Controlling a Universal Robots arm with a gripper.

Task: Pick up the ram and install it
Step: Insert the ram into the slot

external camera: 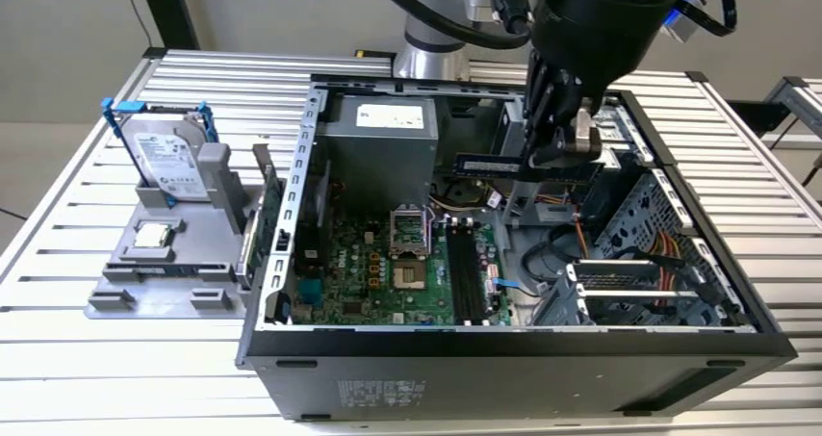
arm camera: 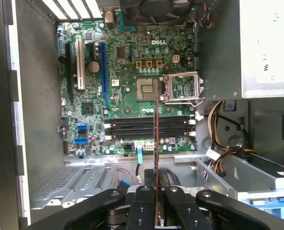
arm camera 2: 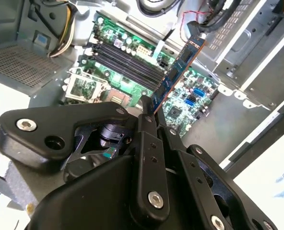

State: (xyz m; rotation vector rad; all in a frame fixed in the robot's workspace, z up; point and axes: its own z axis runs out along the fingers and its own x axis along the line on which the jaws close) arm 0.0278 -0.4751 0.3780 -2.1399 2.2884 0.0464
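The ram [external camera: 503, 165] is a long, thin dark stick held level above the open computer case [external camera: 514, 345], over its back half. My gripper [external camera: 563, 155] is shut on the middle of it. In the second wrist view the ram [arm camera 2: 178, 71] sticks out from my gripper [arm camera 2: 150, 109] over the green motherboard. In the first wrist view the ram [arm camera: 156, 139] shows edge-on, running from my gripper [arm camera: 156, 194] across the black memory slots [arm camera: 149, 128], at a right angle to them. Those slots [external camera: 465, 277] lie on the motherboard [external camera: 372, 272], well below the stick.
A grey holder [external camera: 122, 296] at the exterior view's left carries a silver hard drive with blue handles [external camera: 167, 152] and a small square processor chip [external camera: 154, 234]. Inside the case are the power supply [external camera: 385, 128], a drive cage [external camera: 642, 287] and loose cables [external camera: 584, 224].
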